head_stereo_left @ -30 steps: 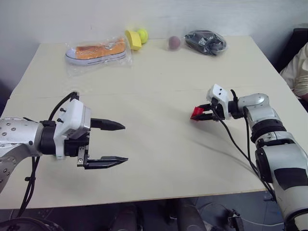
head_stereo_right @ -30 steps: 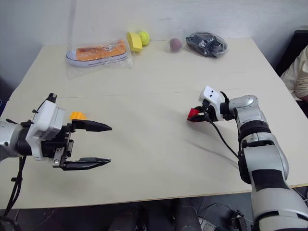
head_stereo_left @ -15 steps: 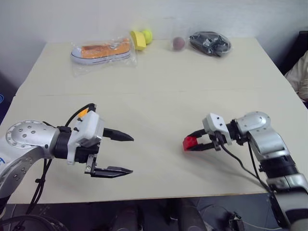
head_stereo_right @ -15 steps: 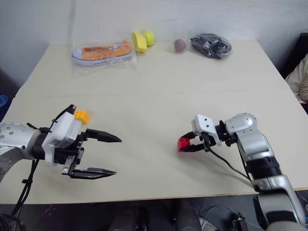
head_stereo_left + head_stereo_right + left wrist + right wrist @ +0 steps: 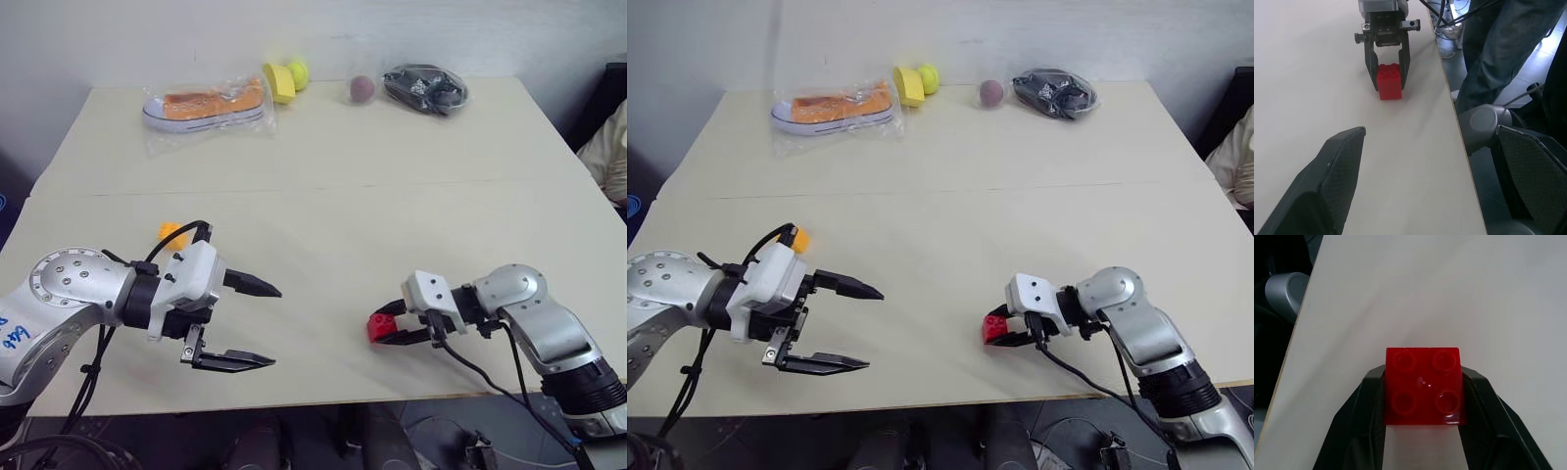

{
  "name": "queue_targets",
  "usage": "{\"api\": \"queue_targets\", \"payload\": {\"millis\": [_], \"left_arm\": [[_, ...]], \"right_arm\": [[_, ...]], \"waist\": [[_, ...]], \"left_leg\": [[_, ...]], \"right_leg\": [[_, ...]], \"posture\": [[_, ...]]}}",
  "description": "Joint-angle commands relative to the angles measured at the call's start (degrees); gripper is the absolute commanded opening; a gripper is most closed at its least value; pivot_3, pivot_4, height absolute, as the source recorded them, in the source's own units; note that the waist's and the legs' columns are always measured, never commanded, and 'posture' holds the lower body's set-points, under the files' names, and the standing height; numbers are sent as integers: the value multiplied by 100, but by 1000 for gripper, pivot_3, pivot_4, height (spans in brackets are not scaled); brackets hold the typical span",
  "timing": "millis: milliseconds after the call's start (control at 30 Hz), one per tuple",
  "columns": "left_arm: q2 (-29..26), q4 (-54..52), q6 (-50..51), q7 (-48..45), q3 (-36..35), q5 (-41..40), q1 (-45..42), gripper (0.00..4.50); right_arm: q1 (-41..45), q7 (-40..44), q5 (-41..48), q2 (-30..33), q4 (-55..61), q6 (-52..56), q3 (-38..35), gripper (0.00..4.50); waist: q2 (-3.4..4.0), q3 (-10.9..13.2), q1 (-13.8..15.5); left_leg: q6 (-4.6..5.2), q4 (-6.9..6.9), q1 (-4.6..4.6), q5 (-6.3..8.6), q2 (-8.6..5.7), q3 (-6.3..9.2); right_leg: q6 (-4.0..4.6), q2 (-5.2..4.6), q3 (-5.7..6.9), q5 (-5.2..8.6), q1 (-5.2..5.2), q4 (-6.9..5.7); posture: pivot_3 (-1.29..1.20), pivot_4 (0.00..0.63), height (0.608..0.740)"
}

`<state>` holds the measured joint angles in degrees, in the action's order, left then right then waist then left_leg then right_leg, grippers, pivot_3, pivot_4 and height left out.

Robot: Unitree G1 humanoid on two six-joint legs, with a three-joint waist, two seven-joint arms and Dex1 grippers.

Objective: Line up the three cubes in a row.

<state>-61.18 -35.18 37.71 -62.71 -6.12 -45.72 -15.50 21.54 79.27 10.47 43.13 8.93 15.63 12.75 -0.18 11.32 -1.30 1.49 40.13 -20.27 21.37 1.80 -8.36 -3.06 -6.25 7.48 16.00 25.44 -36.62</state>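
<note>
Two pincers are seen over the tabletop [image 5: 392, 176] — the red cube [image 5: 379, 328] is pinched on its surface by the right pincer [image 5: 392, 329], the left pincer [image 5: 263, 326] is held spread — the orange-yellow cube [image 5: 172, 233] is seen behind it.

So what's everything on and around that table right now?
Table: one, pale cream.
Red cube: one, near front edge, between the right gripper's fingers.
Orange-yellow cube: one, behind the left arm.
Shoe: one, orange and white, in clear bag, far left.
Cup-like object: one, yellow, beside the shoe.
Ball: one, yellow-green, touching the cup-like object.
Dark ball: one, reddish brown, far edge.
Black bundle: one, in clear bag, far right.
Person: one, pale sleeve, at the right edge.
Left gripper: open, above the table.
Right gripper: fingers around the red cube.
</note>
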Motion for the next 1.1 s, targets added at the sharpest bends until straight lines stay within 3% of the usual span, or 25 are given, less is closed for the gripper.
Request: {"api": "queue_targets", "payload": {"millis": [33, 200, 367, 467, 567, 667, 800, 1100], "left_arm": [[48, -7, -73, 103, -113, 108, -68, 4500], [103, 23, -18, 396, -436, 238, 294, 4500], [60, 537, -163, 339, -1886, 713, 1646, 4500], [-41, 1412, -522, -55, -2822, 1265, 2424, 4500], [-291, 2280, -1053, -395, -3105, 1749, 2678, 4500], [-697, 3658, -1812, -781, -2848, 2227, 2429, 4500], [-890, 4809, -2561, -1010, -1974, 2686, 1636, 4500], [-514, 6135, -3253, -1120, -598, 3301, 42, 4500]], "right_arm": [[27, -24, -16, 46, 66, -238, 47, 2782], [125, 19, 203, 142, 181, -125, -94, 4464], [540, 131, 1257, 231, 460, 839, -647, 4464], [788, 299, 1790, 344, 480, 1240, -913, 4464], [925, 386, 2097, 404, 487, 1457, -1026, 4464], [915, 567, 2277, 507, 580, 1503, -1027, 4464], [890, 694, 2846, 624, 856, 1817, -1237, 4464], [844, 226, 3071, 695, 1080, 1977, -1496, 4464]], "waist": [[0, 0, -1], [0, 0, -3], [0, 1, -44], [0, 1, -22], [-3, 0, 18], [-5, -1, 78], [-4, -1, 124], [-18, -7, 98]], "left_leg": [[0, 0, 0, 0, 0, 0], [1, 0, 0, 0, 0, 0], [0, -3, 1, -1, 7, 0], [-1, -3, 2, -1, 11, 2], [-1, -6, -1, 0, 8, 5], [2, -6, -1, 1, 1, 5], [4, -10, -2, 3, -1, 2], [7, -10, -7, 5, -3, -9]], "right_leg": [[0, 0, 0, 0, 0, 0], [0, -1, 0, 0, 0, 0], [1, 1, 3, 1, 2, 0], [6, 2, 7, 3, 2, 2], [7, -3, 13, 4, 2, 8], [7, -12, 15, 4, 2, 9], [6, -17, 16, 3, 7, 9], [3, -16, 18, 1, 14, -25]], "posture": [[0, 150, 740], [0, 150, 740], [0, 150, 740], [0, 150, 740], [0, 150, 740], [0, 150, 740], [0, 150, 740], [0, 150, 740]]}}
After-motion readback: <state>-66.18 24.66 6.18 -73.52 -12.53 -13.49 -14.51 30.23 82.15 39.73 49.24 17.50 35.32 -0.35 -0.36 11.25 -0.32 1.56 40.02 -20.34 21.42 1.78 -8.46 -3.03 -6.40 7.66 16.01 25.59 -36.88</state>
